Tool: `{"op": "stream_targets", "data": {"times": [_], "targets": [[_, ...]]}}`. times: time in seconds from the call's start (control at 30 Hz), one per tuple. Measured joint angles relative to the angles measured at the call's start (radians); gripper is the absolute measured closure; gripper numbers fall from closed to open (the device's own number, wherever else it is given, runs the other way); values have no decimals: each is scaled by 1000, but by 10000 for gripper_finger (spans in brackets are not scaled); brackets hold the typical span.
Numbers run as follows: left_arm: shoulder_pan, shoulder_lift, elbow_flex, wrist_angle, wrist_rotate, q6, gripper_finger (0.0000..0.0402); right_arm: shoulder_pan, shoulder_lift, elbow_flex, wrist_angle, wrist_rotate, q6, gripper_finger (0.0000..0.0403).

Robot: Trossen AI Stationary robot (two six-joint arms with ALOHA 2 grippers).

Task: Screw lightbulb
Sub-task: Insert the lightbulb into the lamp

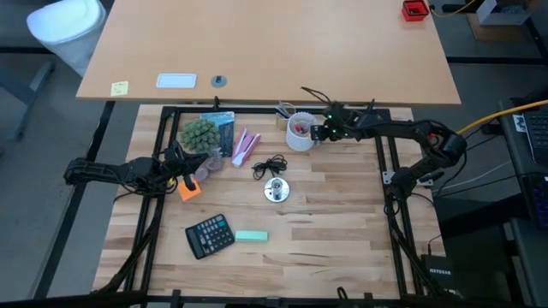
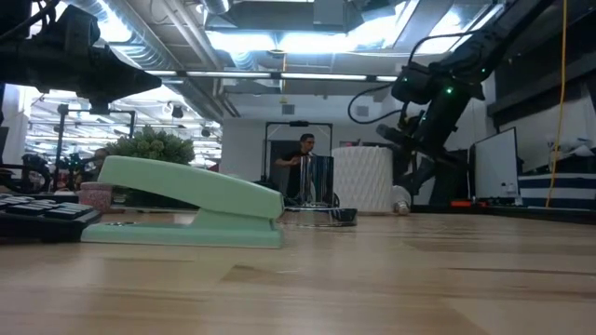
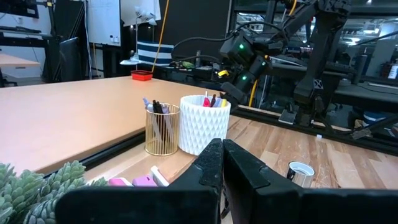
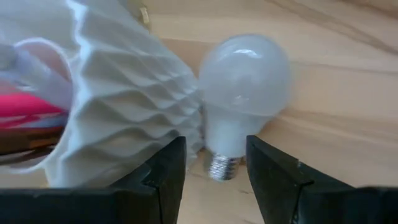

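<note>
Grippers first, going left to right across the wooden table (image 1: pixel 342 222). On the left, the left gripper (image 1: pixel 190 162) is held raised at the table's left side, just beside a small potted plant (image 1: pixel 199 134) and over an orange block (image 1: pixel 188 190). Its two fingers (image 3: pixel 211 163) are pressed together, clenched on nothing I can see; it looks parked, waiting its turn.

Toward the middle lies a shiny round lamp base (image 1: pixel 276 190) with a coiled black cord (image 1: pixel 268 165), socket facing up, near the centre where either arm could reach it. That is most likely where the bulb belongs. In front of it sit a black calculator (image 1: pixel 210 235) and a pale green stapler (image 1: pixel 251 236), out of the way.

Further right, near the back edge, stands a white ribbed pen cup (image 1: pixel 299 133) beside a gold wire cup (image 3: pixel 162 129).

On the right, the right gripper (image 1: pixel 318 131) hovers close to the white cup. Its fingers (image 4: pixel 165 174) are spread apart, released, framing the lightbulb (image 4: pixel 244 84). The bulb lies on its side on the table, leaning against the cup's wall, its metal thread pointing toward the gripper. The open jaws appear lined up to close around its neck, so pickup seems not yet done.
</note>
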Motion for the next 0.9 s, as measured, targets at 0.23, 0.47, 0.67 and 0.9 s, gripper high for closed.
{"op": "stream_targets", "data": {"times": [0.23, 0.47, 0.67, 0.9], "targets": [[0, 0, 0, 0, 0, 0, 398, 65, 66, 0, 100, 0, 43, 235], [0, 0, 0, 0, 0, 0, 398, 100, 125, 1, 111, 40, 53, 235], [0, 0, 0, 0, 0, 0, 398, 97, 126, 2, 116, 42, 52, 235], [0, 0, 0, 0, 0, 0, 398, 97, 128, 1, 148, -8, 50, 235]]}}
